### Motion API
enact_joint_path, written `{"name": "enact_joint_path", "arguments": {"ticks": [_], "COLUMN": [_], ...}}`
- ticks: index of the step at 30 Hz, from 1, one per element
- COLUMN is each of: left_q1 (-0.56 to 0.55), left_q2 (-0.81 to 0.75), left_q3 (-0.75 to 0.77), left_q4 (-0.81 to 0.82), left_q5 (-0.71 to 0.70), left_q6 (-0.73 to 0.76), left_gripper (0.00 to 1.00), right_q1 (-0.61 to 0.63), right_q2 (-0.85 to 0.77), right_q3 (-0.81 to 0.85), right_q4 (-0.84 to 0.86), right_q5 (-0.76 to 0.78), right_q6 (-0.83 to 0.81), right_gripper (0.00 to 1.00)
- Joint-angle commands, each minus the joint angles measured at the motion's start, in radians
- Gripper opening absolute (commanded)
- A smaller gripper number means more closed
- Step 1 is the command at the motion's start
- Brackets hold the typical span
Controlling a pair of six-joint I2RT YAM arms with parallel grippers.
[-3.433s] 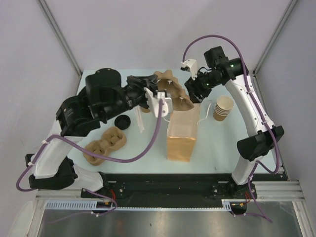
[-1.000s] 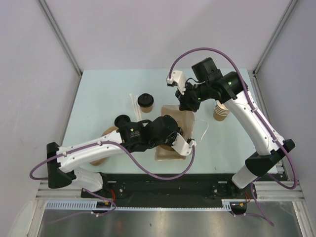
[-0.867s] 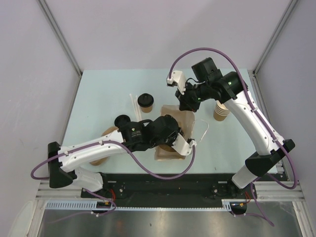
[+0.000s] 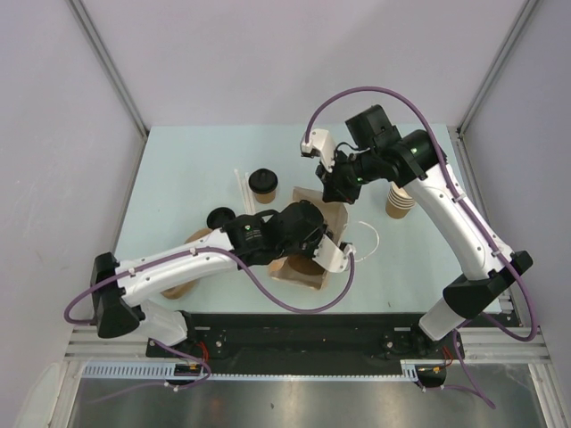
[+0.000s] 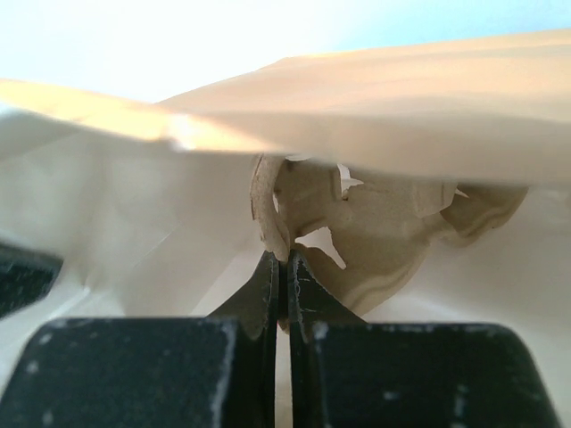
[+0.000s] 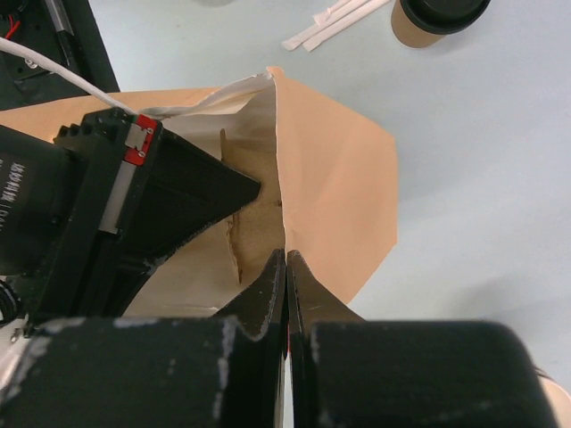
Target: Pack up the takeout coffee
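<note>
Nearby: takeout coffee [image 6: 439, 16], straws [image 6: 335, 22], bag [image 6: 339, 178], carrier [image 5: 384, 223].

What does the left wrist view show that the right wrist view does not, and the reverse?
Left wrist only: the carrier's wells, and its rim pinched by the left jaws. Right wrist only: the coffee and straws on the table, and the right jaws shut on the bag's edge. Both: the bag, with the carrier inside.

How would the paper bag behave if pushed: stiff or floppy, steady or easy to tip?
Probably floppy: the bag is thin paper, creased and bowed where the right gripper pinches its rim. Likely light, so a push would slide or topple it; the pulp carrier that the left gripper holds inside seems to add little weight.
</note>
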Motion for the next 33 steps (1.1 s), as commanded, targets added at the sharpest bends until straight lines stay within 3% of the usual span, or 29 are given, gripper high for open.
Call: {"name": "enact_joint_path", "arguments": {"ticks": [1,11,22,25,33], "left_q1": [0.009,0.044,0.055,0.052,0.032], "left_q2": [0.038,0.085,0.070,0.051,0.016], "left_q3": [-0.018,-0.021,0.049,0.080,0.137], "left_q4": [-0.062,-0.048,-0.057,-0.067,-0.077], "left_q5": [0.063,0.089,0.087,0.075,0.052], "left_q6": [-0.008,-0.030,-0.049,-0.056,-0.076], "left_gripper": [0.01,0.04,0.32,0.44,0.58], "right_q1": [0.006,-0.005,-0.037,-0.040,-0.046], "right_q2": [-0.042,-0.063,-0.062,-0.066,-0.066], "right_q3": [-0.021,-0.066,-0.092,-0.099,-0.110], "right_q4": [0.041,0.066,0.072,0.073,0.079], "right_q5": [-0.050,-0.058,-0.075,-0.070,-0.070], "right_q6": [-0.010,-0.027,-0.044,-0.051,-0.056], "right_gripper": [0.00,0.00,0.00,0.00,0.00]}}
